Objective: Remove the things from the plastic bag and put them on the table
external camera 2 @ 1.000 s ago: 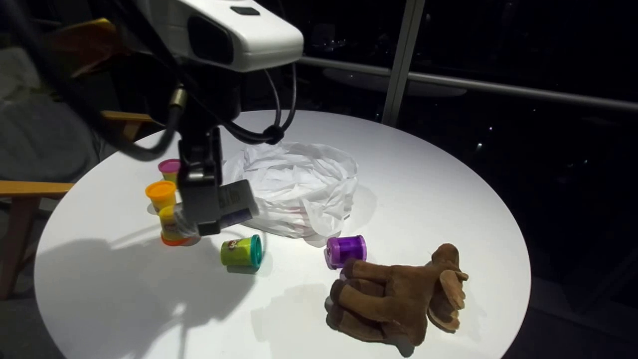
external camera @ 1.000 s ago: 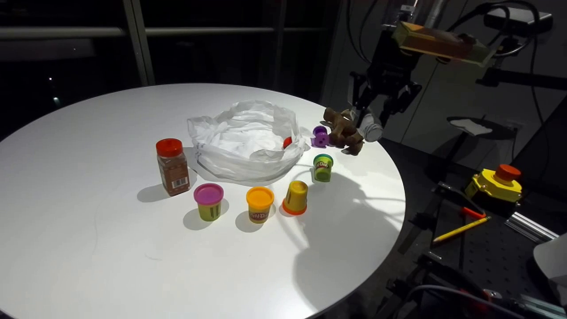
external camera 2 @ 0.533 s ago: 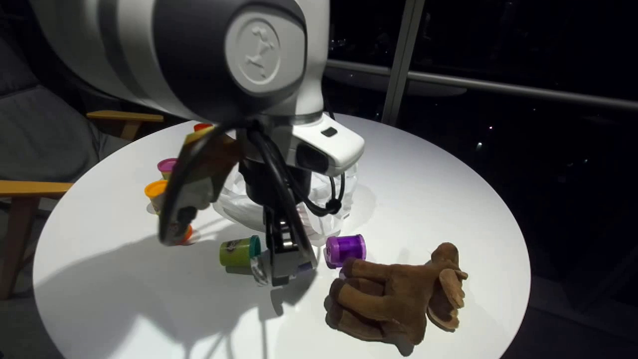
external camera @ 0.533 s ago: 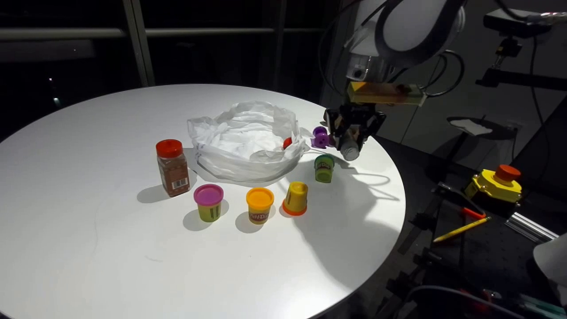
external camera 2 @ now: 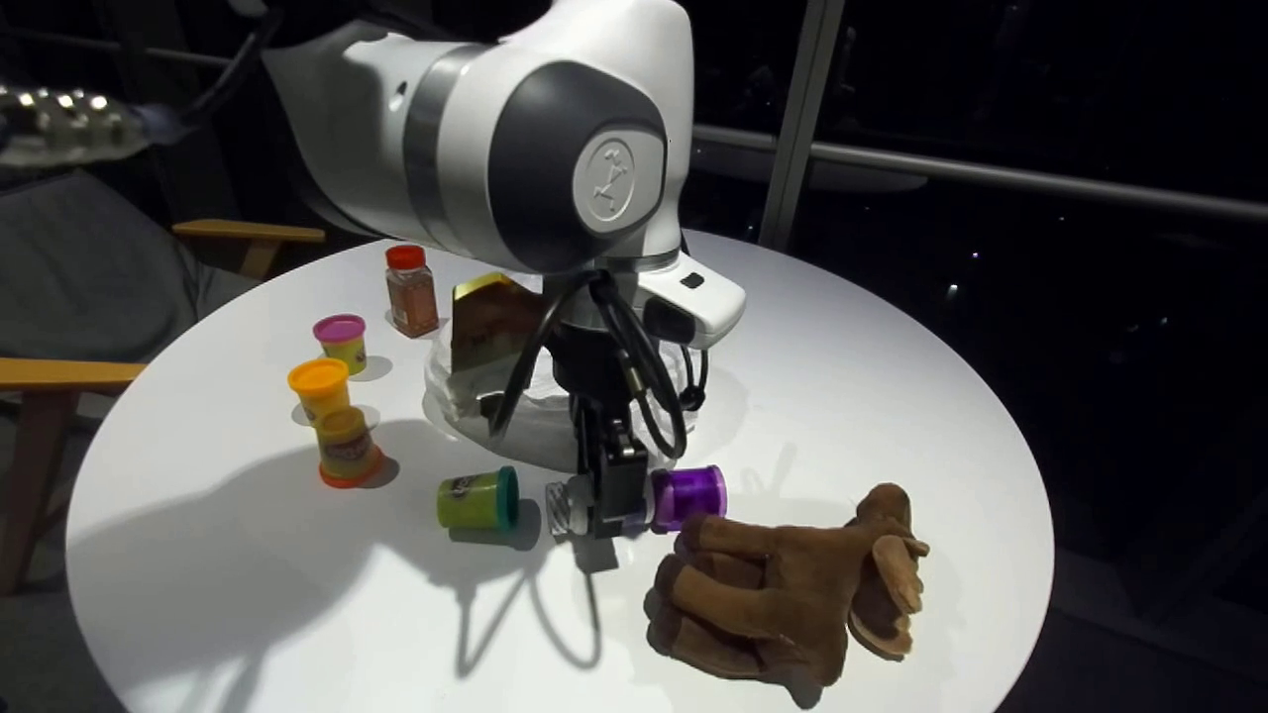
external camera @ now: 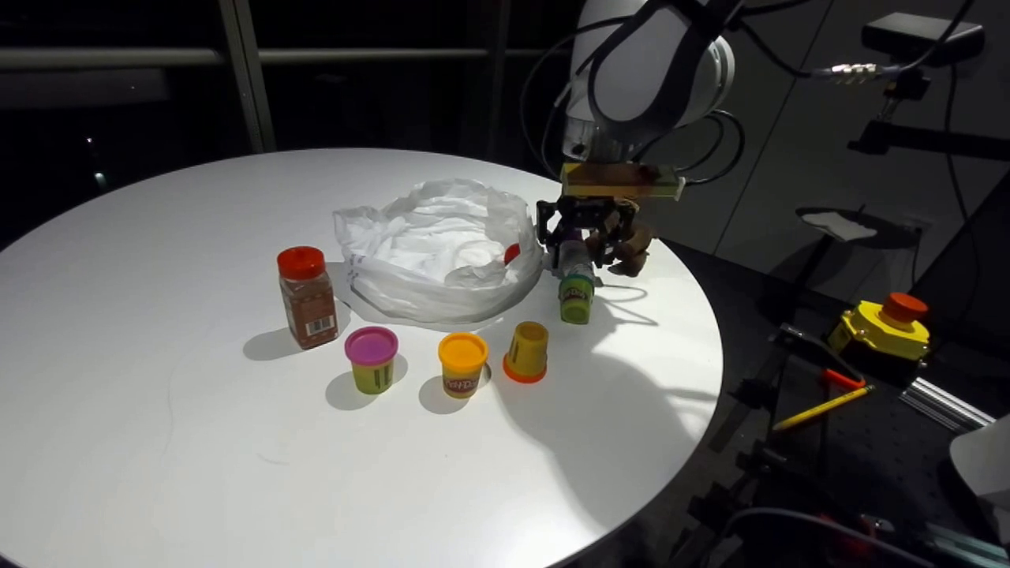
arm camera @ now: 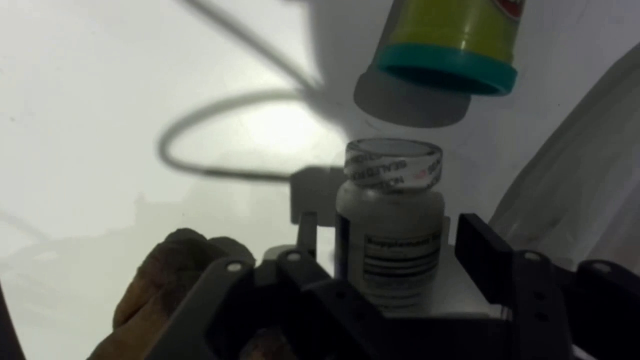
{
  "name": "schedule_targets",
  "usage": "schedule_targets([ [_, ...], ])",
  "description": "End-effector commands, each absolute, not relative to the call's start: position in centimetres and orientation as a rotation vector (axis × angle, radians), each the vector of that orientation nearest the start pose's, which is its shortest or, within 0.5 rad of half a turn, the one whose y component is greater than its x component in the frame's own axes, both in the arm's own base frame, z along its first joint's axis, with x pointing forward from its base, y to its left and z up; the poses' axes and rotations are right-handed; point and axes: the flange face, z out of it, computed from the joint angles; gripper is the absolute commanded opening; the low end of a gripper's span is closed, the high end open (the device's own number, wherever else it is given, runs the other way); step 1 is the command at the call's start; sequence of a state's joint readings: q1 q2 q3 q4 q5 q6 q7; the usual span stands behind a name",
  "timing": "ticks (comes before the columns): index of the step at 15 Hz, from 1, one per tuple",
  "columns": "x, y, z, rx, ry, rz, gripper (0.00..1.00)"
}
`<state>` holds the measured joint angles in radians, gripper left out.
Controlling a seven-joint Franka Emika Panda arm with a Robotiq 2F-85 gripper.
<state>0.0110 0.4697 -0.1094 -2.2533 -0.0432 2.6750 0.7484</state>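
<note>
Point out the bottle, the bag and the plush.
Bottle (arm camera: 390,222), in the wrist view: its upper body, above the label print.
Bag (external camera: 430,298), in an exterior view: its near wall.
Plush (external camera 2: 814,582), in an exterior view: its torso.

Lit brightly from above on the smooth round white bench (external camera: 355,473), near-black beyond. In an exterior view, shadowed left of the black two-fingered end effector (external camera 2: 609,520), blurred on the ribbed silver connector (external camera 2: 69,124) above-left. In the wrist view, glaring ahead-left, dim right.
</note>
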Motion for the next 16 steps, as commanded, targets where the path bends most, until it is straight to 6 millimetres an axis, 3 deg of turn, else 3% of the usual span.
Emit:
schedule_targets([
  [1, 52.1, -5.5, 19.6, -2.981, 1.223, -0.035, 1.00],
  [3, 51.8, -5.4, 23.5, -2.941, 1.235, -0.094, 1.00],
  [5, 52.3, -3.8, 26.9, -2.911, 1.205, -0.159, 1.00],
  [7, 53.7, -1.8, 30.2, -2.862, 1.167, -0.212, 1.00],
  [9, 56.3, 0.6, 31.9, -2.780, 1.147, -0.245, 1.00],
  [11, 58.7, 2.5, 32.3, -2.701, 1.157, -0.264, 1.00],
  [13, 60.9, 3.7, 31.3, -2.631, 1.182, -0.239, 1.00],
  [16, 63.8, 3.4, 27.7, -2.590, 1.256, -0.190, 1.00],
])
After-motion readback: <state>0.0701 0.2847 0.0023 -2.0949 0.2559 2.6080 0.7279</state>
